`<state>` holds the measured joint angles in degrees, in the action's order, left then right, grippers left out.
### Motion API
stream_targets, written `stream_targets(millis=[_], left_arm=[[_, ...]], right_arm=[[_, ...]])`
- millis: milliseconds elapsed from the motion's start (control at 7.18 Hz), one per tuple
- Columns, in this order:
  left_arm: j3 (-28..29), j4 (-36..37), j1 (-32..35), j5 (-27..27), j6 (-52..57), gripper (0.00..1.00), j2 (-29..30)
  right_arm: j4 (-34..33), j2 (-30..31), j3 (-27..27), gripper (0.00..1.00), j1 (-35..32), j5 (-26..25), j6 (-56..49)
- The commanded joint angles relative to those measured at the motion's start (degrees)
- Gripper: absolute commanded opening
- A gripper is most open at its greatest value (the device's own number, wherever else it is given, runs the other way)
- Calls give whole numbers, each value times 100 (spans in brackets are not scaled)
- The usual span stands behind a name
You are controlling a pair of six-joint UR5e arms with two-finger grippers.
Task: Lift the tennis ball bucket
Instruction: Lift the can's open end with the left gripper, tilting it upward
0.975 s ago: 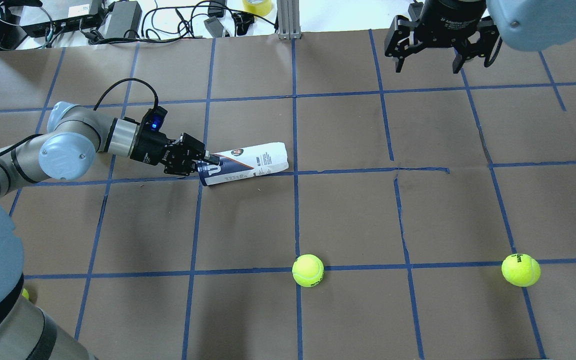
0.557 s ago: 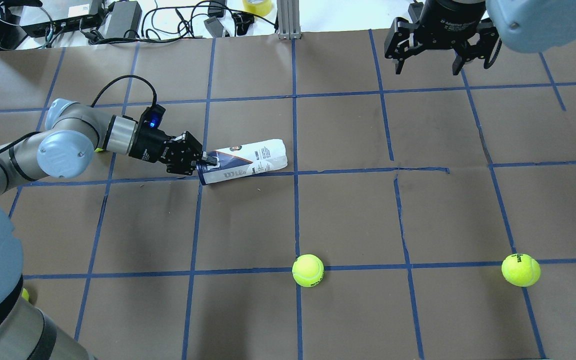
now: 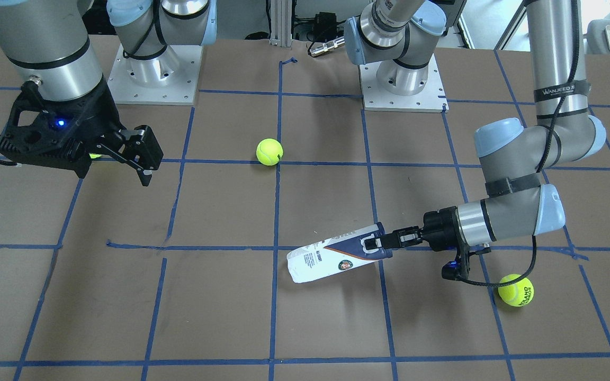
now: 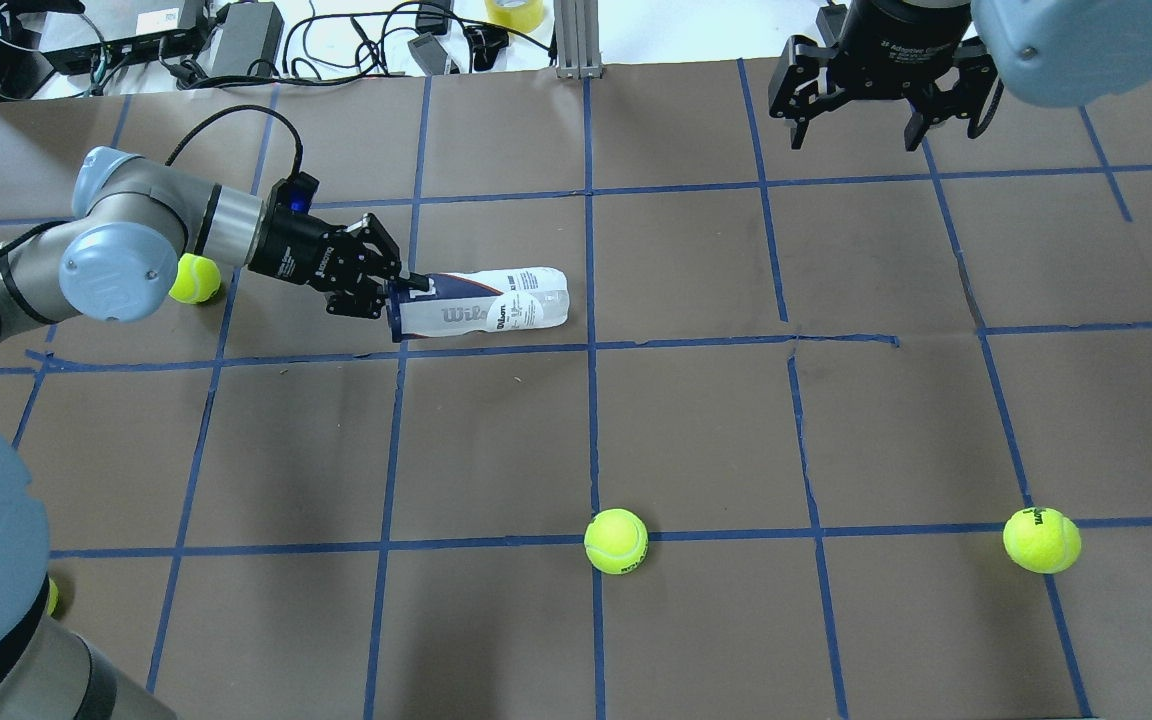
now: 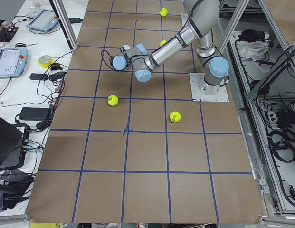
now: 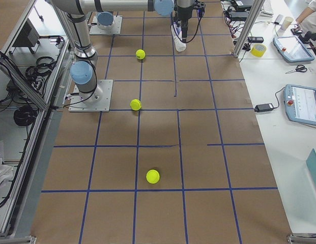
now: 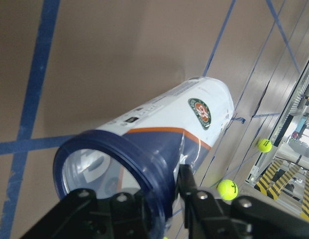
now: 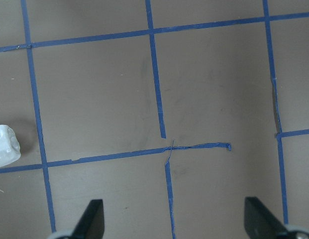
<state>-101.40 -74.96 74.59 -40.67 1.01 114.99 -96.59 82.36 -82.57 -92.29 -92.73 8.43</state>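
Observation:
The tennis ball bucket [image 4: 481, 312] is a clear tube with a white and navy label and a navy rim, lying nearly level, its closed end pointing right. My left gripper [image 4: 404, 296] is shut on its rim, one finger inside the open mouth and one outside, as the left wrist view [image 7: 164, 199] shows. In the front view the bucket [image 3: 331, 254] has its rim end slightly raised in my left gripper [image 3: 375, 243]. My right gripper [image 4: 881, 125] is open and empty at the far right, well away from the bucket.
Tennis balls lie at the near middle [image 4: 616, 541], at the near right [image 4: 1041, 540] and beside my left forearm [image 4: 194, 278]. Cables and power bricks [image 4: 236, 35] lie beyond the table's far edge. The brown paper carries a blue tape grid [image 4: 591, 340].
My left arm has swung toward the table's far side with the bucket in its grip. The bucket has rolled so that other printing faces up. The right gripper has stayed in place.

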Motion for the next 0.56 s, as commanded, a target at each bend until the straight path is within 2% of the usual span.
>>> stream_targets(millis=[0,418], left_arm=[[435,330,283,-167,-976,0,-47],[813,911,565,-248,-2733,0,-222]], right_arm=[[8,0,4,100,0,0,0],[9,0,-5,100,0,0,0]])
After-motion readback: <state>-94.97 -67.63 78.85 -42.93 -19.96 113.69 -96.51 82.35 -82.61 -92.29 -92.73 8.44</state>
